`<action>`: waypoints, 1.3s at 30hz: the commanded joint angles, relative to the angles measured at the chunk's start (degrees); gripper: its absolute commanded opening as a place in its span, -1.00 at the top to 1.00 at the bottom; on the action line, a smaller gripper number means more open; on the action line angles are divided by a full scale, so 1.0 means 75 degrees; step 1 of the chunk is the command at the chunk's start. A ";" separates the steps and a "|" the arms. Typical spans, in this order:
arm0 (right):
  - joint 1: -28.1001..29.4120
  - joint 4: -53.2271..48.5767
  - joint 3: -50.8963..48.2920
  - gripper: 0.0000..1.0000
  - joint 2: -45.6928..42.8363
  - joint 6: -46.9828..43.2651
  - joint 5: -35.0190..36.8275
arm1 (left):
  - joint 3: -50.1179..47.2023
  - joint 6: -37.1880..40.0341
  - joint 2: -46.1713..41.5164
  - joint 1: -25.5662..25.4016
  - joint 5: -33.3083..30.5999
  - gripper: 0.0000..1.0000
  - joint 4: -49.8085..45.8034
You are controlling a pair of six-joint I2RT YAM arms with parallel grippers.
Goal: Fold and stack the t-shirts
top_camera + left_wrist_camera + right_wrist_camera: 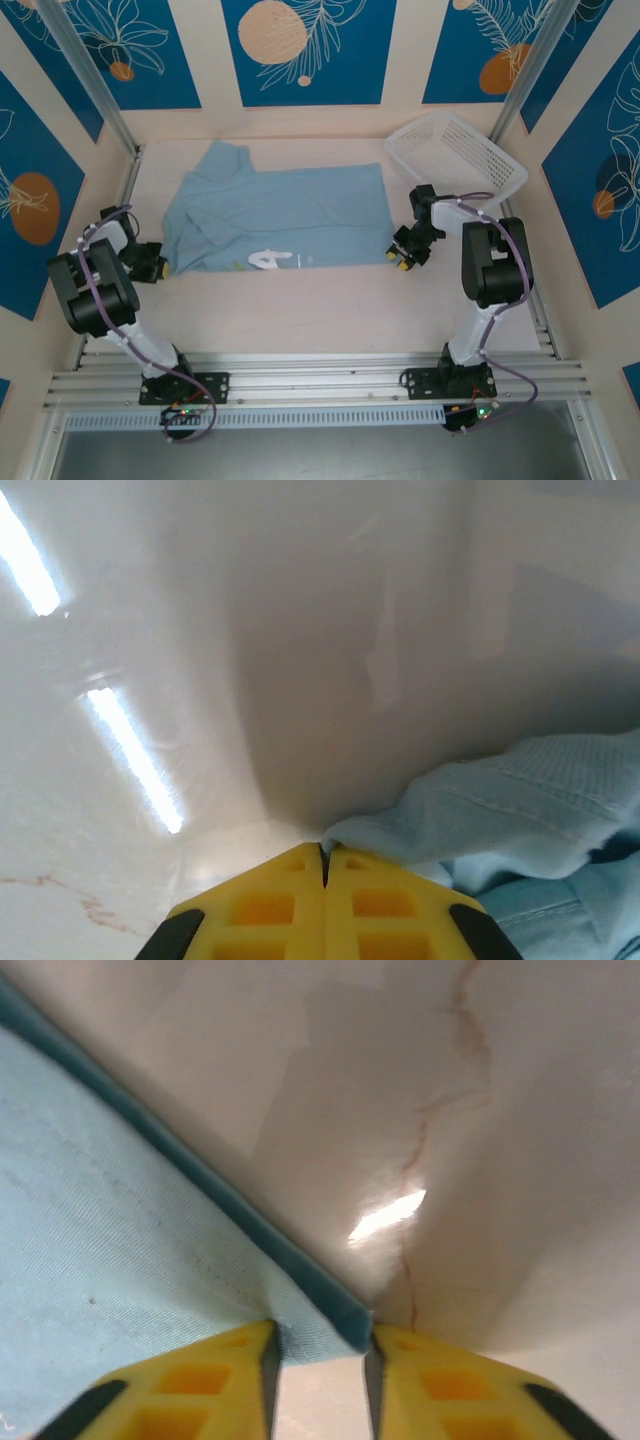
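One tabletop (pixel 330 310) carried everything, and across its far half lay the single light-blue t-shirt (pixel 290 215). It was spread flat but rumpled, its long axis running left to right between the two arms and its white lettering at the near hem. The white basket (pixel 460 155) sat at the far right, apart from the cloth. Each arm reached to its own end of the near hem, so neither was the nearer, and the shirt lay inward and away from both. The left pincer (pixel 158 266) sat low at the near-left corner (pixel 420 800), its yellow fingers pressed together with only a hairline between them. Bunched cloth touched the tips and spread off to their right, though whether any was nipped could not be told. The right pincer (pixel 405 257) sat at the near-right corner (pixel 325 1325), fingers narrowly apart and straddling the corner's very tip, with cloth stretching to their left and bare tabletop to their right. The coming fold seemed to turn on that symmetry: both near corners lifted together and carried across the short axis toward the far edge. The right grip looked not yet closed.
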 commanded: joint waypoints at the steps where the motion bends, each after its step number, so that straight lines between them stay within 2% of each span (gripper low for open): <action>1: 0.0071 0.0101 0.0314 0.64 0.0317 0.0077 0.0412 | 0.0451 0.0330 0.0153 0.0098 -0.0444 1.00 -0.0404; 5: 0.0110 -0.0190 0.0497 1.00 0.0366 0.0071 0.0736 | 0.0646 0.0422 0.0086 0.0157 -0.0557 1.00 -0.0609; 9: 0.0157 -0.0443 0.0393 1.00 0.0081 0.0107 0.1121 | 0.0617 0.0457 -0.0133 0.0145 -0.0658 1.00 -0.1064; 17: 0.0147 -0.0946 -0.0191 1.00 -0.0655 0.0217 0.1807 | -0.0558 -0.0036 -0.0972 0.0073 -0.0797 1.00 -0.1380; 25: 0.0105 -0.1541 -0.0715 1.00 -0.1226 0.0447 0.2431 | -0.1493 -0.0573 -0.1865 -0.0112 -0.1367 1.00 -0.1777; 30: 0.0041 -0.1091 -0.1011 1.00 -0.1227 0.0239 0.1575 | -0.1560 -0.0468 -0.1775 -0.0124 -0.1310 1.00 -0.1698; 31: 0.0072 -0.1119 -0.0982 0.87 -0.1222 0.0247 0.1519 | -0.1536 -0.0405 -0.1785 -0.0136 -0.1274 0.99 -0.1665; 33: 0.0134 -0.1152 -0.0946 0.44 -0.1453 0.0249 0.1445 | -0.1373 -0.0202 -0.1942 -0.0212 -0.1249 0.51 -0.1619; 36: 0.0311 -0.1282 -0.0725 0.09 -0.2026 0.0154 0.1427 | -0.0811 0.0056 -0.2333 -0.0612 -0.1480 -0.13 -0.1895; 39: 0.0667 -0.1325 -0.0366 0.01 -0.2632 -0.0082 0.1403 | -0.0080 0.0191 -0.2620 -0.1525 -0.1492 -0.20 -0.2137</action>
